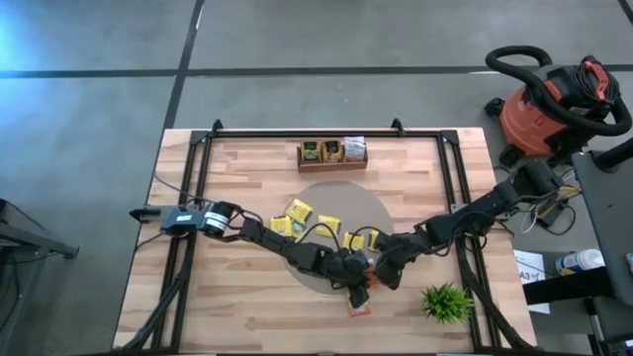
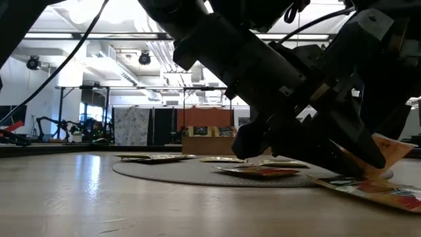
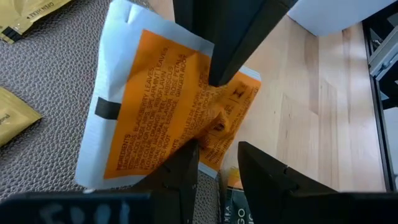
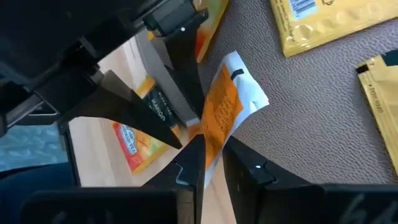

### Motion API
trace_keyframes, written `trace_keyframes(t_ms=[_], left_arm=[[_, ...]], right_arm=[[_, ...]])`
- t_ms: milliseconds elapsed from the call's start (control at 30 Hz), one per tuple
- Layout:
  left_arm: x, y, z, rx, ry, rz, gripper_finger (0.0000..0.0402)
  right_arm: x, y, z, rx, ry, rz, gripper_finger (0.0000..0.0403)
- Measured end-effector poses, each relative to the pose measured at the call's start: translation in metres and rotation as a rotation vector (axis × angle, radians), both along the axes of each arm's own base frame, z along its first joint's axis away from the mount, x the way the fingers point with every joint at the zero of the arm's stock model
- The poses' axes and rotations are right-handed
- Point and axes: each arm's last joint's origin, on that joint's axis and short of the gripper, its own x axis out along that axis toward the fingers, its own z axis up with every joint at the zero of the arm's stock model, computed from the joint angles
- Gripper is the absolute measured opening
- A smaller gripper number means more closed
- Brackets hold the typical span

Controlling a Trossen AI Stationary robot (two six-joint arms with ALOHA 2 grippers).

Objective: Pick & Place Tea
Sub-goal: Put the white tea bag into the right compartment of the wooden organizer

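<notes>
Meanwhile orange packet [image 4: 225,112] pinched between right claw [image 4: 211,163] fingers.

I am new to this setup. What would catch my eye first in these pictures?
The two grippers meet at the round mat's near edge: the right gripper pinches an orange-and-white tea packet, with the left gripper astride its other edge. Yellow packets lie scattered on the mat.

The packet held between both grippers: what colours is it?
Orange panel with a white border, clearest in left wrist view.
</notes>
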Motion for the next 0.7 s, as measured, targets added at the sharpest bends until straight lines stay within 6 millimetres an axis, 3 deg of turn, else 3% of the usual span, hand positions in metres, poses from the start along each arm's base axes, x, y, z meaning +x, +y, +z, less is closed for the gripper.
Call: trace_keyframes(t_ms=[300,500,700], left_arm=[[0.001,0.000,0.000,0.002,-0.017,0.008,0.0117],[0.002,-0.001,0.002,0.004,-0.023,0.011,0.0117],[0.005,-0.002,0.014,-0.017,-0.042,0.024,0.0117]], right_arm=[[0.000,0.000,-0.001,-0.003,0.001,0.003,0.0053],[0.000,0.000,-0.001,-0.034,-0.014,0.042,0.0014],[0.000,0.000,0.002,-0.068,-0.043,0.091,0.0009]])
